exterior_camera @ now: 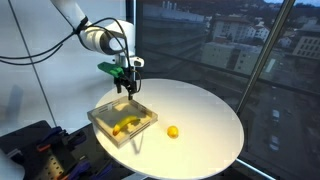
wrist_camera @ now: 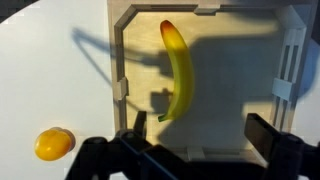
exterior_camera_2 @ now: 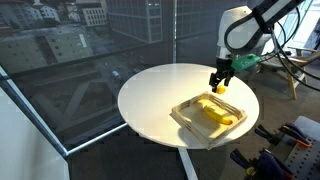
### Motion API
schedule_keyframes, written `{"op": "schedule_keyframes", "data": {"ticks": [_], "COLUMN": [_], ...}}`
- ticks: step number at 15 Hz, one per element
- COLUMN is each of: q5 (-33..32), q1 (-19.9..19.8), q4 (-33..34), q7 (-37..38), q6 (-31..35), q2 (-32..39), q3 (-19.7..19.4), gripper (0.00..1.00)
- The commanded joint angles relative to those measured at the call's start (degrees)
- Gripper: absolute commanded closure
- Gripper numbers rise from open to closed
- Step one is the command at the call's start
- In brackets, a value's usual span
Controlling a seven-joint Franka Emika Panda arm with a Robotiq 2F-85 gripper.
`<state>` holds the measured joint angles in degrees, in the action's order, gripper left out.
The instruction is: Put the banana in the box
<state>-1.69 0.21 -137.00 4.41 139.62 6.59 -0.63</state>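
1. The banana (wrist_camera: 180,70) is lying flat on the floor of the box (wrist_camera: 115,70), well inside the low walls, so to my eye the job is looking as good as done.
2. The arm (exterior_camera: 100,40) is hanging over the box with its jaws spread apart and gripping nothing.
3. How far above the walls the jaws are sitting is hard to judge from where I'm standing; but they are well clear of them.
4. So a sideways move at this height shouldn't be clipping a wall or dragging the box, which is resting near the edge of the table (exterior_camera: 200,110).
5. A small round orange-yellow fruit (wrist_camera: 53,143) is sitting on the table outside the box, apart from it; a careless sweep could be sending it rolling.
6. I'm not making out any brand, label or writing anywhere.
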Motion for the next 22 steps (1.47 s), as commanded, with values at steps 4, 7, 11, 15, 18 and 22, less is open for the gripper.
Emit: {"op": "schedule_keyframes", "data": {"ticks": [4,7,11,15,18,22], "q5": [0.4,-0.4,-1.3,-2.0,-2.0,-0.7], "q1": [-0.9,-1.1,-1.5,-2.1,-2.5,-2.5], "q4": [-1.5,-1.7,-2.1,-2.4,-2.5,-2.8], "q7": [0.1,1.5,3.5,5.5,6.0,4.3], "q6": [-4.9,-6.1,-6.2,-6.1,-6.4,-7.5], "q2": [-5.6,-7.0,-8.8,-10.4,-11.4,-12.6], "q3": [-0.6,-0.9,-1.3,-1.5,-1.6,-1.6], "gripper": [0.00,0.00,0.00,0.00,0.00,0.00]}}
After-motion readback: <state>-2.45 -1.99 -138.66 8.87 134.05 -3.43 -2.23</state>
